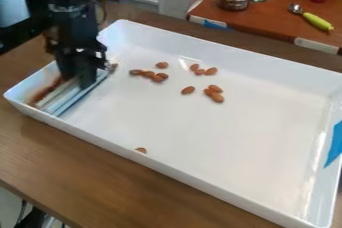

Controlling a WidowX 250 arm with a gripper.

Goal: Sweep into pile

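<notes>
Gripper [79, 78]: hung upper L, at blue-white sweeper [73, 98] in L end of white tray [220, 157].
Grip: couldn't tell if open/closed.
Almonds [188, 90]: lay in loose clusters, upper ctr.
Stray almond [141, 150]: sat lower L of ctr., by tray wall.

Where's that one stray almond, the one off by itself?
In the camera view, the lone almond sits left of centre in the lower part, right by the near wall of the white tray, apart from the other almonds.
</notes>
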